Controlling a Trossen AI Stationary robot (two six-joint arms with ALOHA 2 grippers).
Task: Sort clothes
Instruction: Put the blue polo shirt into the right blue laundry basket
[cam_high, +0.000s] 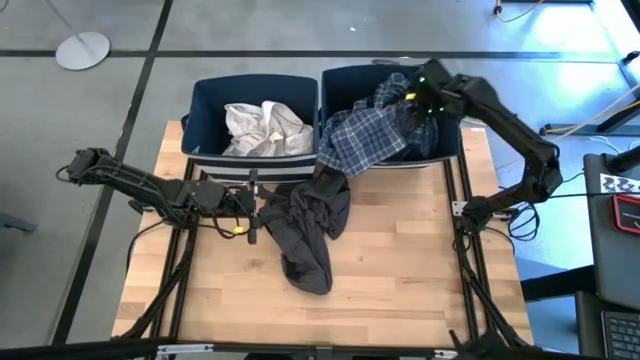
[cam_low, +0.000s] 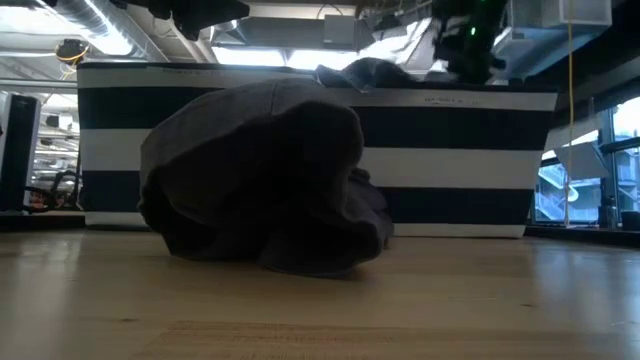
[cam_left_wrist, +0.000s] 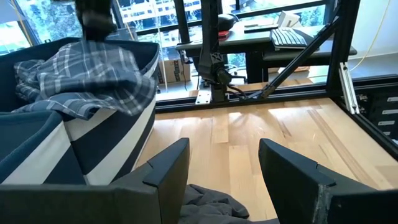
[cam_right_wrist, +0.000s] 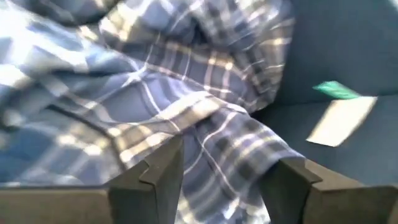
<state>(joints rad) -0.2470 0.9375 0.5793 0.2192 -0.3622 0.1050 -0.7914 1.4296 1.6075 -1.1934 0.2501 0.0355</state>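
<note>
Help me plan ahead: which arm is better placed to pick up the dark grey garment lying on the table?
Left. The left claw is open right at the dark grey garment. The right claw is over the right bin, open above the plaid shirt.

We see the wooden table top (cam_low: 480, 300) stretching level toward us, and on it the dark grey garment (cam_low: 265, 180) sits in a rounded, crumpled heap, left of centre and touching the wood. Just behind it stands a navy bin with white stripes (cam_low: 470, 160), its wall running nearly the full width. Over the rim we make out a dark fold of cloth (cam_low: 365, 72), its colour hard to tell. Above that hang dim arm parts with a green light (cam_low: 470, 30), and windows show at both edges
</note>
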